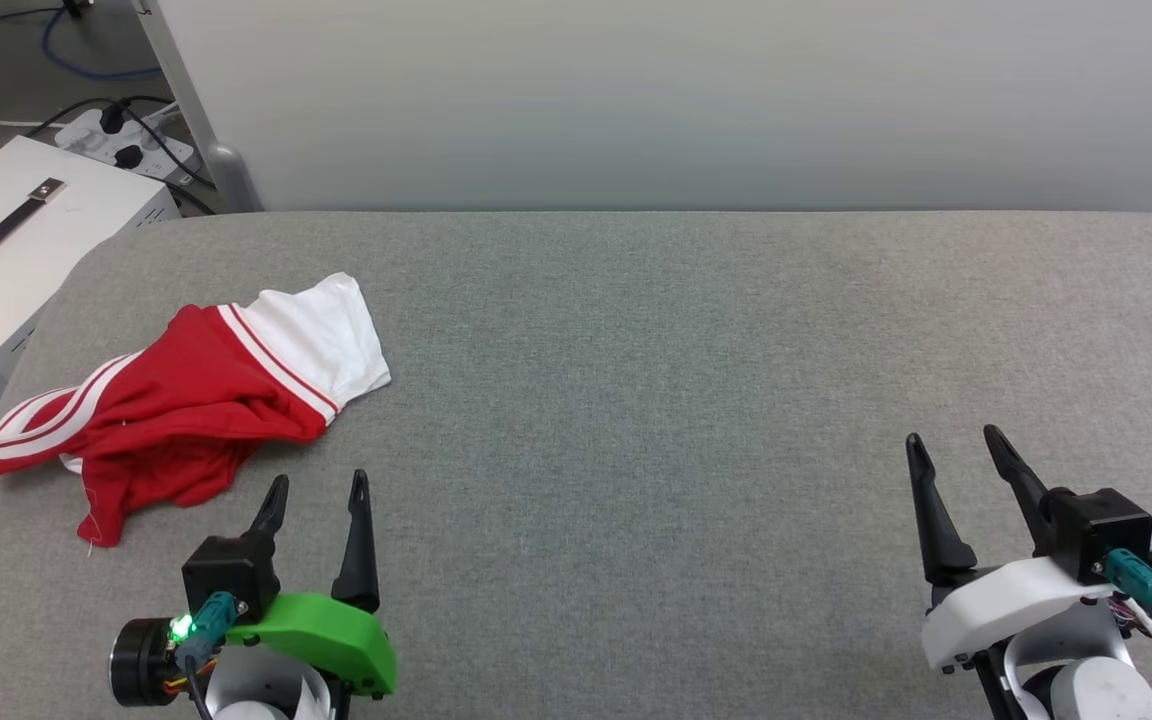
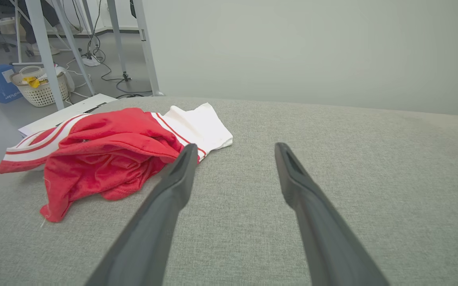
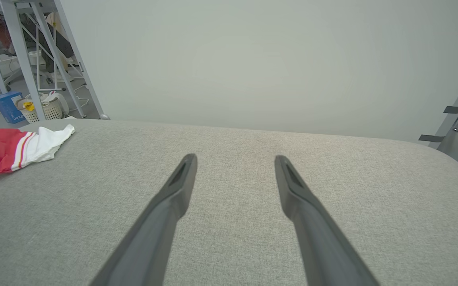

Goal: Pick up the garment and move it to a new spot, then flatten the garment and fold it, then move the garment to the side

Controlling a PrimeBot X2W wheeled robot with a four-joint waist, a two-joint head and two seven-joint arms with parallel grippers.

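The garment [image 1: 186, 400] lies crumpled in a heap at the table's left end, red with a white sleeve and red-and-white striped trim. In the left wrist view the garment [image 2: 105, 155] sits ahead and to the left of the fingers, and the right wrist view catches the garment [image 3: 10, 149] at its far left edge. My left gripper [image 1: 319, 488] is open just in front of the heap, apart from it. Far to the right, my right gripper [image 1: 956, 445] is open over bare table with nothing between its fingers.
The grey fabric-covered table [image 1: 636, 400] stretches wide between the grippers. A white box with a handle [image 1: 16, 240] stands off the left end beside a power strip. A pale wall [image 1: 636, 100] runs behind. A laundry basket [image 2: 40, 85] sits on the floor.
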